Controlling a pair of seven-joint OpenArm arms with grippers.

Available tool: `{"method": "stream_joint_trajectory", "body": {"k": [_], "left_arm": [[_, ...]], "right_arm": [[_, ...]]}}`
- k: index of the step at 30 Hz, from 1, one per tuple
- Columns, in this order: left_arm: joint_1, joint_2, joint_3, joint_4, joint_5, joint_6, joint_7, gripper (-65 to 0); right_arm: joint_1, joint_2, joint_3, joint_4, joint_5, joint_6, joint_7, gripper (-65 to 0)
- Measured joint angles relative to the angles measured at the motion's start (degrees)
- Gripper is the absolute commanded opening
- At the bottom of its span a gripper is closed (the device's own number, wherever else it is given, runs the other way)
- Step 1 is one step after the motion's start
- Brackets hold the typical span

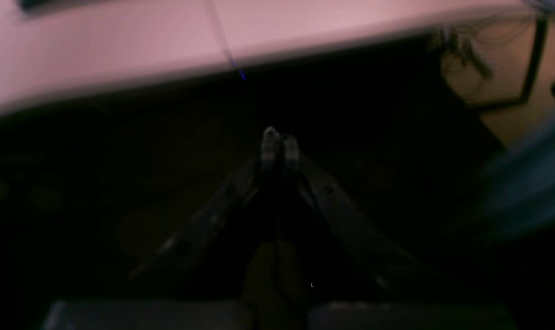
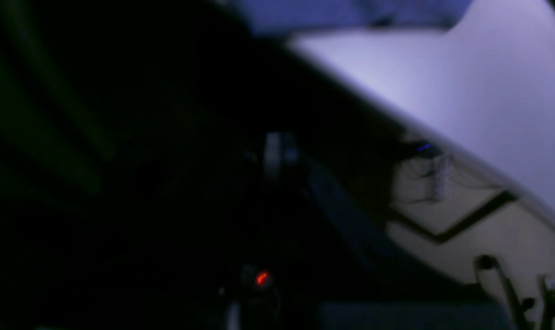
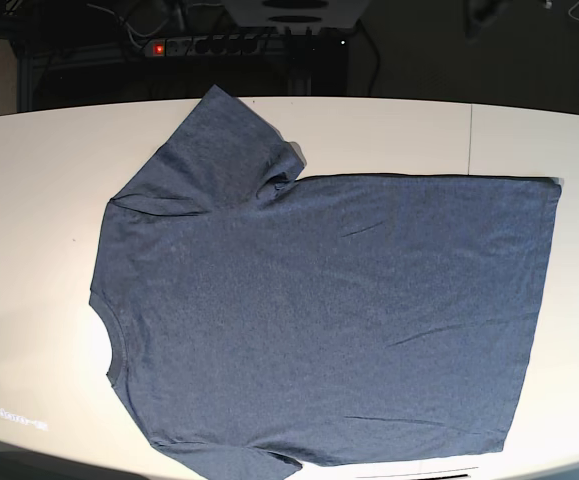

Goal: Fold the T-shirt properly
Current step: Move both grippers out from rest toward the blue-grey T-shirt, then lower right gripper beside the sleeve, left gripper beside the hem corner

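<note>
No text can be read; a faint mark on the table [image 3: 29, 150] is illegible.

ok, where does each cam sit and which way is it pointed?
Base: overhead, looking straight down on the T-shirt spread flat on the white table; the left gripper's blurred tip shows at the top edge.
Left wrist: below the table edge, facing outward; shut left pincer shows.
Right wrist: same, dim; shut right pincer.
Shared: the table.

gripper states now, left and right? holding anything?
Left gripper: closed, fingertips together, nothing held, below the table edge.
Right gripper: closed, empty as far as the dark, blurred wrist view shows.
T-shirt: lies flat on the table, untouched.
</note>
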Motion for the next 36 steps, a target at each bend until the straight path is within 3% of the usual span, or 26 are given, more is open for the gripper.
{"method": "stream_joint_trajectory", "body": {"k": [4, 7, 11, 14, 17, 20, 25, 28, 31, 34, 36], "left_arm": [[0.6, 0.0, -7.1, 4.2, -0.9, -3.7, -1.3, -65.0], [0.6, -0.3, -11.4, 6.4, -0.8, -6.2, -1.4, -65.0], [0.4, -1.8, -14.4, 9.0, -1.0, -8.1, -1.3, -65.0], [-0.6, -2.1, -14.6, 10.6, -0.8, -8.3, 5.3, -65.0], [-3.3, -2.1, -14.5, 11.0, -2.6, -8.5, 12.2, -65.0], [-5.9, -2.1, -14.5, 11.1, -7.4, -8.7, 15.3, -65.0], [-10.7, -1.9, -14.6, 11.4, -8.2, -8.7, 24.4, -65.0], [-13.7, -1.9, -14.6, 11.4, -8.2, -8.8, 30.1, -65.0], [-16.3, -1.9, -14.6, 11.4, -9.9, -8.8, 33.8, -65.0], [-18.7, -1.9, -14.6, 11.4, -11.8, -8.9, 36.7, -65.0], [-19.6, -1.9, -14.6, 11.4, -12.6, -8.9, 37.0, -65.0]], "right_arm": [[0.0, 0.0, 0.0, 4.5, 0.3, -10.1, 0.0, -65.0], [0.3, 0.6, 0.0, 7.4, 0.3, -15.3, -0.2, -65.0], [2.4, 0.7, 0.0, 10.5, 0.3, -15.4, -7.7, -65.0], [5.5, 0.7, 0.0, 11.5, 0.5, -15.4, -14.1, -65.0], [8.3, 0.7, 0.0, 11.9, 0.1, -15.4, -15.3, -65.0], [10.1, 0.7, 0.0, 12.1, -1.2, -15.4, -15.8, -65.0], [15.5, 0.7, 0.0, 12.8, -3.5, -15.4, -27.4, -65.0], [18.6, 0.7, 0.0, 12.9, -4.5, -15.1, -29.3, -65.0], [21.8, 0.7, -0.1, 13.1, -4.8, -13.1, -33.4, -65.0], [25.2, 0.2, -0.3, 13.1, -5.4, -13.0, -38.9, -65.0], [26.6, 0.0, -0.3, 13.0, -8.9, -13.6, -39.5, -65.0]]}}
